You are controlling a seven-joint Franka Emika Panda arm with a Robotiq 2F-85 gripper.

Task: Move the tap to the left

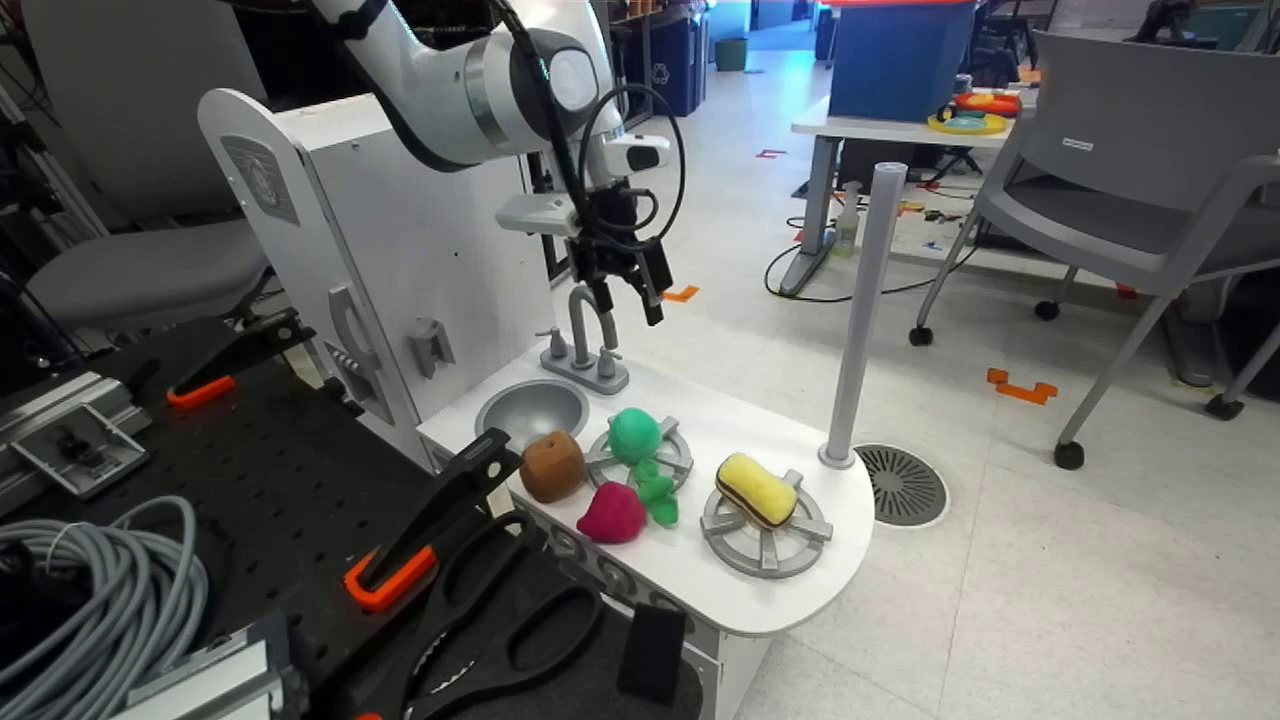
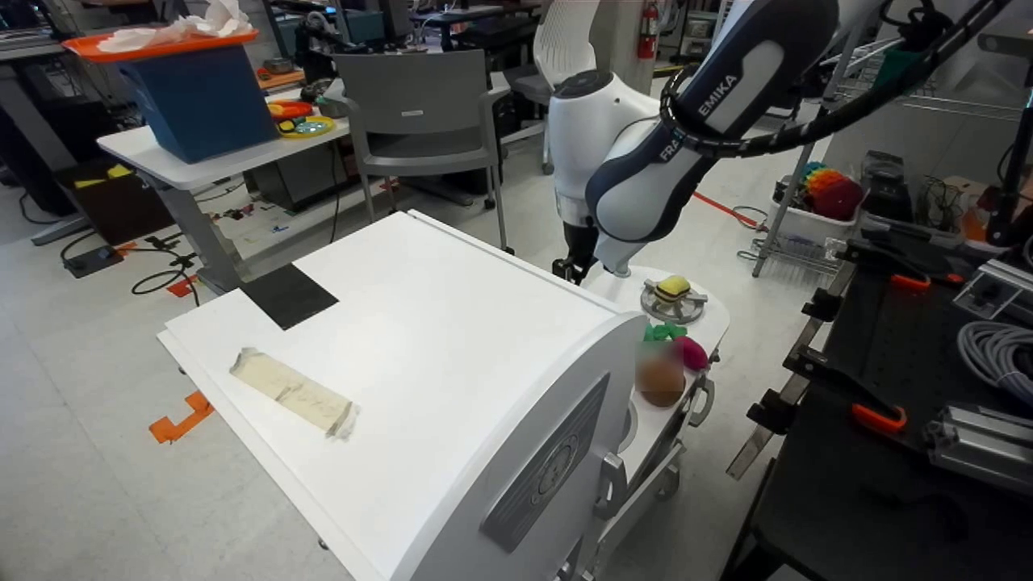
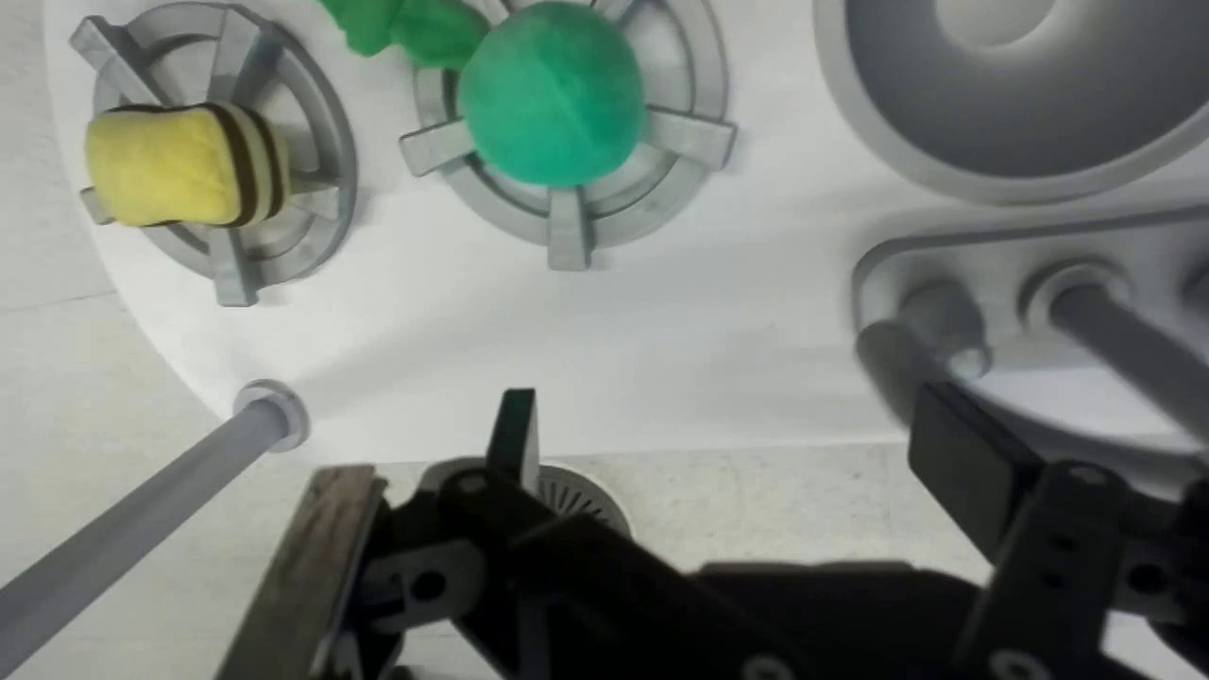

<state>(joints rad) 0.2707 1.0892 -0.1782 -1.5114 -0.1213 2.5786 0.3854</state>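
The tap [image 1: 579, 325] is a grey arched spout on a short base with two handles, behind the sink on the white toy kitchen counter. In the wrist view the tap [image 3: 1124, 345] is at the right, its hooked end bending past the right finger. My gripper [image 1: 630, 308] hangs beside the top of the spout, pointing down. In the wrist view the gripper [image 3: 732, 434] is wide open with nothing between its fingers. The right finger overlaps the spout; I cannot tell whether they touch. In an exterior view the gripper [image 2: 570, 269] is partly hidden and the tap is hidden behind the cabinet.
A grey sink [image 1: 530, 410] lies before the tap. A green ball [image 1: 634, 435], brown toy [image 1: 552, 467], pink toy [image 1: 612, 513] and yellow striped toy [image 1: 757, 490] are on the counter. A grey pole [image 1: 866, 310] rises at the counter end. A tall white cabinet [image 1: 430, 230] stands beside the tap.
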